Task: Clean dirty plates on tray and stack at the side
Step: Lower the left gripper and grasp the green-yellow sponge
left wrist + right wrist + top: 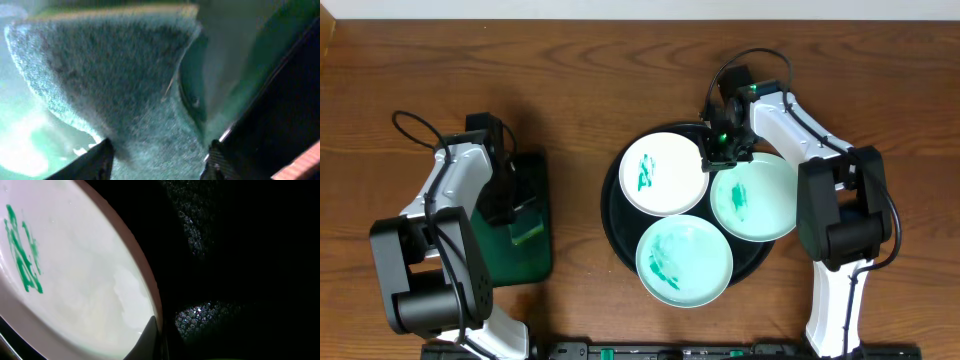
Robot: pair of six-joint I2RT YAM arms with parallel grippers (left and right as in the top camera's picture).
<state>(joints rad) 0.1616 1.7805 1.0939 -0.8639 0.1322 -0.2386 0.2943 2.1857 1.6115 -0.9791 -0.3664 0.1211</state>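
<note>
Left gripper (159,154) straddles the sponge (110,75), jaws wide, hold unconfirmed. Best to close squarely across its middle. Right gripper (720,152) closed at rim of smeared plate (665,172).

Overhead looks straight down on the whole tabletop (620,60). Left wrist sits pressed close above a green sponge (110,75); right wrist hugs the rim of one plate (75,280), also seen centre-frame from overhead.

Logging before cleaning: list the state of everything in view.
upper-left plate: green smear, on black tray
right plate: green smear, on black tray
front plate: green smears, on black tray
black tray: holds three plates
sponge: on green tray
left gripper: straddling sponge, grip unclear
right gripper: shut at upper-left plate's rim
</note>
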